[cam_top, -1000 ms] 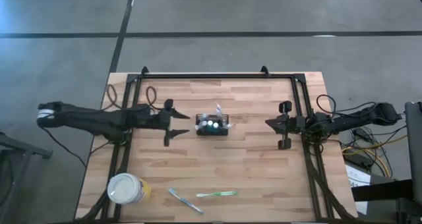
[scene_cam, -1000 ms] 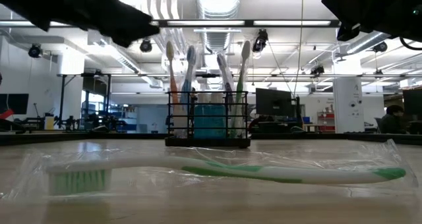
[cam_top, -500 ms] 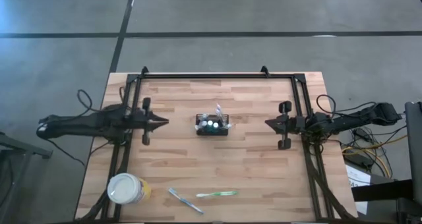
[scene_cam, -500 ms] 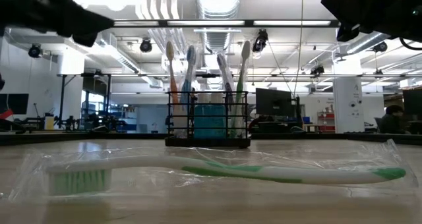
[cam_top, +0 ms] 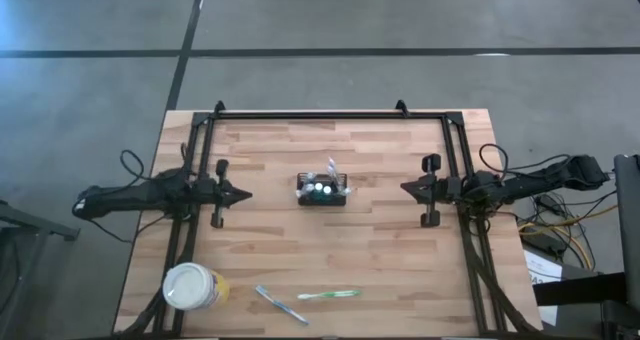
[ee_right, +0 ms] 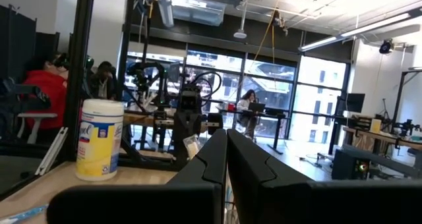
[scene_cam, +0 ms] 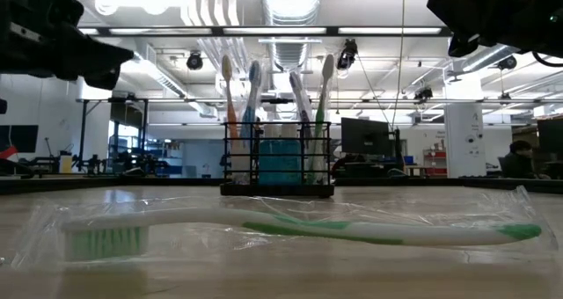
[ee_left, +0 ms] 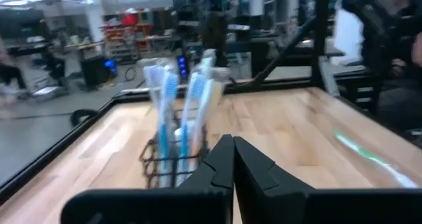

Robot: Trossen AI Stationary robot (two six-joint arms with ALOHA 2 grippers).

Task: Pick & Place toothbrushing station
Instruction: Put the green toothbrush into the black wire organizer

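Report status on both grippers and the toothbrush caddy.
Left gripper shut, empty, clear of caddy. Right gripper shut, empty, waiting right of it. Wire-mesh caddy upright mid-table, brushes inside. Nothing in the way.

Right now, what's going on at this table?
Nothing is being handled. The black wire-mesh caddy stands mid-table with toothbrushes upright in it. The left gripper is shut and empty, off to the caddy's left; the right gripper waits shut at the right side. A wrapped green toothbrush and a white-and-yellow wipes canister sit along the table's near edge.
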